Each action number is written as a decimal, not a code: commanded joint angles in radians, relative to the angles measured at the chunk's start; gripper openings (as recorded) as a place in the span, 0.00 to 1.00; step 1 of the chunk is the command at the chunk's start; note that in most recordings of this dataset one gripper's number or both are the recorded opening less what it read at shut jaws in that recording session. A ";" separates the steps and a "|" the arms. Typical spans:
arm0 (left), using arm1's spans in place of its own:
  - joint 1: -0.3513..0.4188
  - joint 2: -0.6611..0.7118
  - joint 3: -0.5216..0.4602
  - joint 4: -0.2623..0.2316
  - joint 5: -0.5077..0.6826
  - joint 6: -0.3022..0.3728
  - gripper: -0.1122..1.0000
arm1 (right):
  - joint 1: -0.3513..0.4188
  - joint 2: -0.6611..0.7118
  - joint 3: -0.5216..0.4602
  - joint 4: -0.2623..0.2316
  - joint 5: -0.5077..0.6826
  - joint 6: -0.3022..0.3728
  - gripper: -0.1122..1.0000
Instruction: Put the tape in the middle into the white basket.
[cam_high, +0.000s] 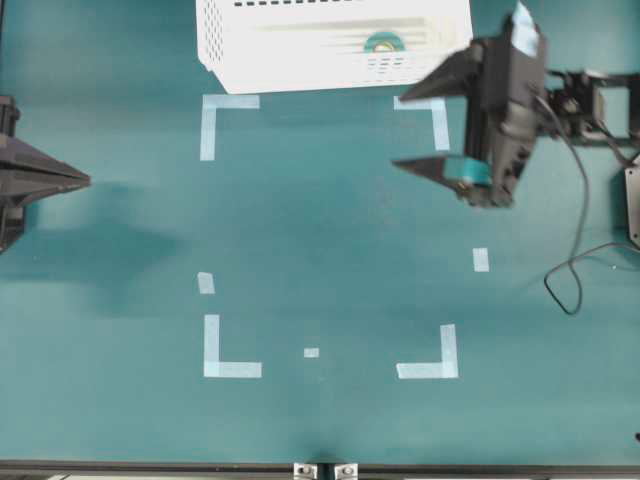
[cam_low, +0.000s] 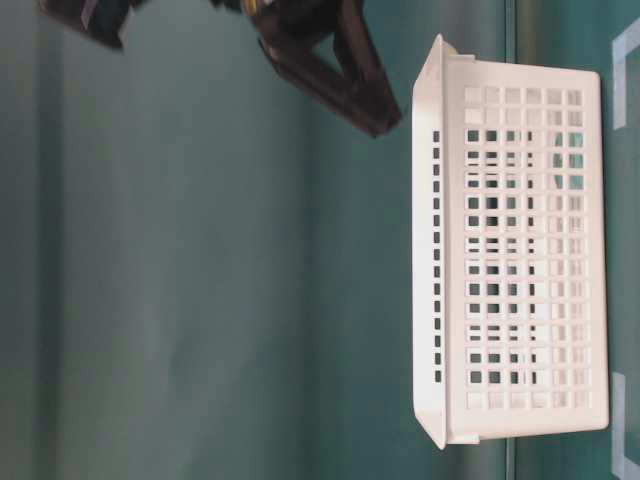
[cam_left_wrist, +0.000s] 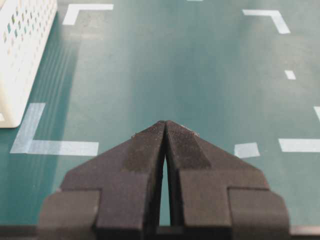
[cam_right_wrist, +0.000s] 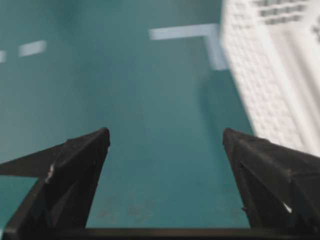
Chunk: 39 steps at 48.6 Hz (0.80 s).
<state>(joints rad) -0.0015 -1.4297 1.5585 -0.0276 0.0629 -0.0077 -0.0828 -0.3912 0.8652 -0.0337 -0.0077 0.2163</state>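
The tape (cam_high: 382, 43), a small teal roll with a pale core, lies inside the white basket (cam_high: 250, 45) at the table's far edge, near its right end. My right gripper (cam_high: 398, 131) hovers just in front of that end of the basket, jaws wide open with nothing between them. The right wrist view shows bare teal table between the open gripper (cam_right_wrist: 165, 136) and the basket (cam_right_wrist: 270, 75) to its right. My left gripper (cam_high: 86, 180) rests at the left edge, shut and empty; its tips (cam_left_wrist: 165, 123) meet. The table-level view shows the basket (cam_low: 510, 260) and the right fingers (cam_low: 345, 80).
Pale-blue L-shaped corner marks (cam_high: 212, 118) (cam_high: 228, 362) (cam_high: 436, 362) frame the middle of the teal table, with small tape strips (cam_high: 481, 259) (cam_high: 206, 283) (cam_high: 311, 352) nearby. A black cable (cam_high: 572, 275) loops at the right by the arm's base.
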 joint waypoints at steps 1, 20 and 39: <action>-0.003 0.008 -0.012 -0.002 -0.009 0.002 0.00 | 0.008 -0.052 0.029 -0.002 -0.035 0.000 0.98; -0.003 0.008 -0.012 -0.002 -0.009 0.002 0.00 | 0.009 -0.261 0.170 -0.028 -0.020 -0.003 0.98; -0.002 0.008 -0.012 -0.002 -0.009 0.002 0.00 | 0.041 -0.623 0.357 -0.048 0.081 0.003 0.98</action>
<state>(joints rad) -0.0015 -1.4297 1.5585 -0.0261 0.0629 -0.0077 -0.0522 -0.9557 1.2042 -0.0798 0.0598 0.2178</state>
